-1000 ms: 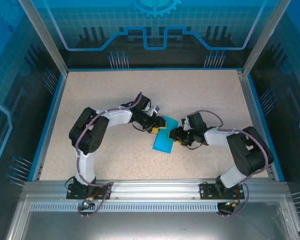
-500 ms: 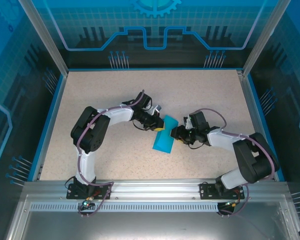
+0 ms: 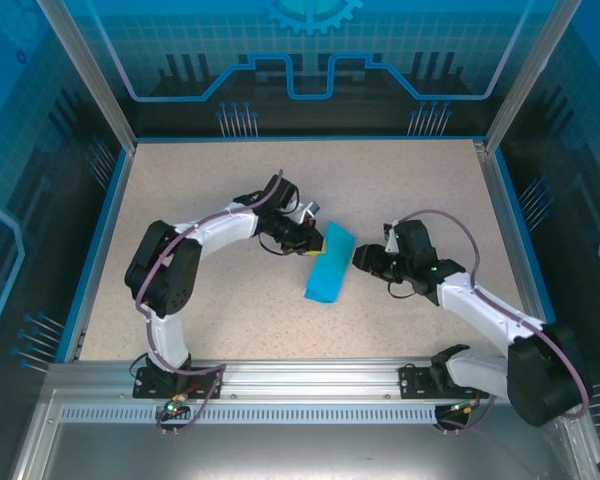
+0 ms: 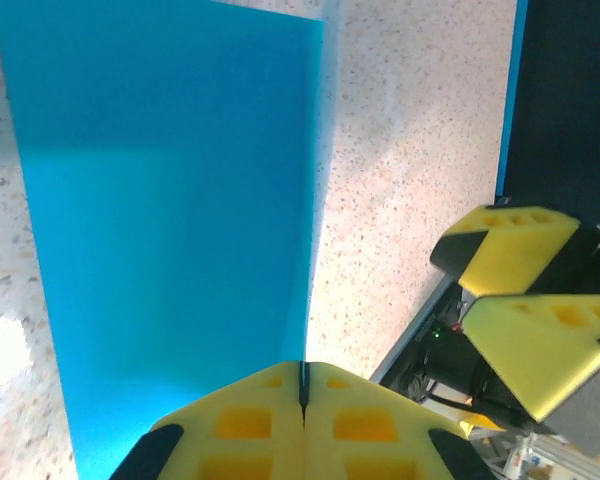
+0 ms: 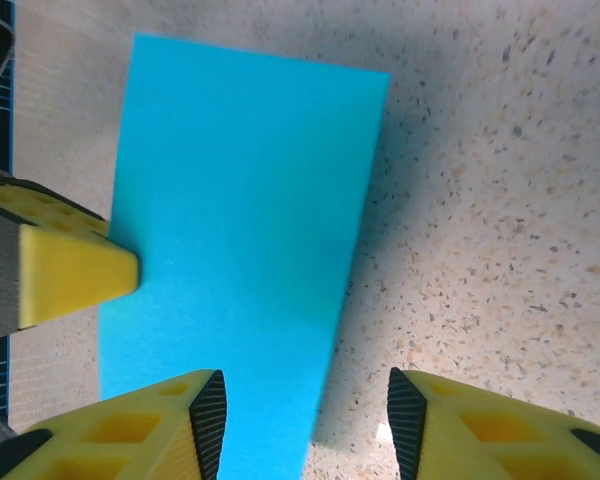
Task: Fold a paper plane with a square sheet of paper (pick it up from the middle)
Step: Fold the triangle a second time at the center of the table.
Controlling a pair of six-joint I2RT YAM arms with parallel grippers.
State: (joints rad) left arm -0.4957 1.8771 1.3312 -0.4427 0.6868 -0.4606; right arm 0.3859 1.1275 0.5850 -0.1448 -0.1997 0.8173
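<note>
Bare table (image 3: 230,180) is being left free all round the one paper (image 3: 329,265) at centre. Of two grippers, the left gripper (image 3: 315,241) is being pressed shut on its left edge; the right gripper (image 3: 360,258) is being held spread just beside it.

The left claw (image 4: 302,385) hides the near edge of the paper (image 4: 170,200), whose far corner is cropped.

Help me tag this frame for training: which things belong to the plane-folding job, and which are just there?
Job: teal paper sheet; left tool, pinching its edge; right tool, open nearby.
Just there: table; blue enclosure walls; metal rail.
</note>
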